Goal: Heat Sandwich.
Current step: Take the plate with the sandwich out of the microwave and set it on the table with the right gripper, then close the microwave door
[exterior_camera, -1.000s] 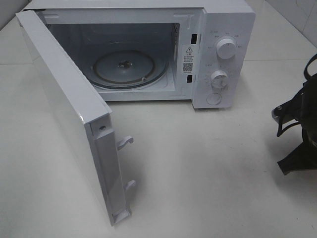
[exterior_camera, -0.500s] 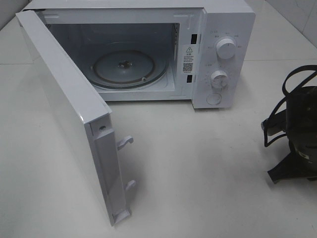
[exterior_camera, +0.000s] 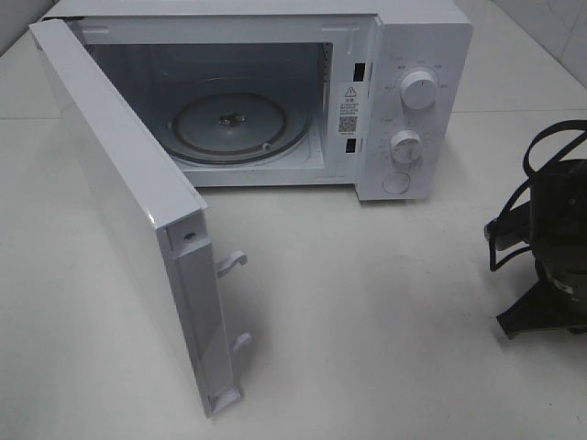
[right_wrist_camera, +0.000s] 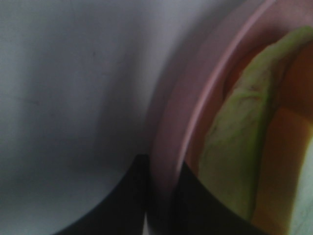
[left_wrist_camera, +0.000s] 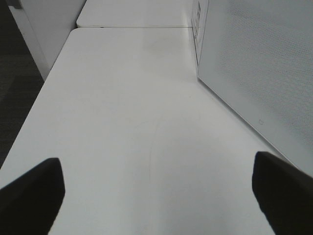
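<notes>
My right claw [right_wrist_camera: 164,196] is clamped on the smooth curved rim of one pink plate [right_wrist_camera: 176,117]; one soft pale-yellow sandwich [right_wrist_camera: 234,142] lies just inside it (blurred, close). My left claw [left_wrist_camera: 156,191] gapes above the matte white surface [left_wrist_camera: 132,107].

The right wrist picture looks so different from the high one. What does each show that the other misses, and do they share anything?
Only the right wrist view shows a pink plate with its rim between the dark fingers, and the sandwich lying on it, close up and blurred.

Only the high view shows the microwave, its door swung wide, the bare glass turntable inside and two dials.

Both show the white table and parts of the right arm; in the high view the plate is out of sight.
</notes>
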Robot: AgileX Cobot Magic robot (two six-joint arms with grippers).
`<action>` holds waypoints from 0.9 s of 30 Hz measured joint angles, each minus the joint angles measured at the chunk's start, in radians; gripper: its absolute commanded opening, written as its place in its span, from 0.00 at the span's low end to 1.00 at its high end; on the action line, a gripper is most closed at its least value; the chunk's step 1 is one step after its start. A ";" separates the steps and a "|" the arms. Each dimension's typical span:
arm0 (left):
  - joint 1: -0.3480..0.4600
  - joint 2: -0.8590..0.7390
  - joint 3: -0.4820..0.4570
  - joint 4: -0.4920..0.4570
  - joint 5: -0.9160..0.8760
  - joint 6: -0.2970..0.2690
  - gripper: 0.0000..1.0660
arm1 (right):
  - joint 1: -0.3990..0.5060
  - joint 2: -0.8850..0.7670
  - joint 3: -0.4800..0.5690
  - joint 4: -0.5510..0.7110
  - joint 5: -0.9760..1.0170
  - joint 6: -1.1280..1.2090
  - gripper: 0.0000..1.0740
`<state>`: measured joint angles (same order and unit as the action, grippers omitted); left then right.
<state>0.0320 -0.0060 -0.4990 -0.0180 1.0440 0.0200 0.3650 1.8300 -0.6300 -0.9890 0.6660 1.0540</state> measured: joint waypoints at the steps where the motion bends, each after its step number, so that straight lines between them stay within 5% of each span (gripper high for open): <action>1: 0.000 0.000 0.000 0.000 0.000 0.000 0.92 | 0.000 -0.002 0.000 0.000 0.001 0.000 0.27; 9: 0.000 0.000 0.000 0.000 0.000 0.000 0.92 | 0.000 -0.083 0.000 0.044 0.006 -0.079 0.53; 17: 0.000 0.000 0.000 0.000 0.000 0.000 0.92 | 0.000 -0.265 -0.001 0.244 0.008 -0.353 0.73; 27: 0.000 0.000 0.000 0.000 0.000 0.000 0.92 | 0.000 -0.568 0.000 0.568 0.023 -0.748 0.75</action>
<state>0.0320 -0.0060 -0.4990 -0.0180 1.0440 0.0200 0.3650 1.2620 -0.6300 -0.4210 0.6890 0.3060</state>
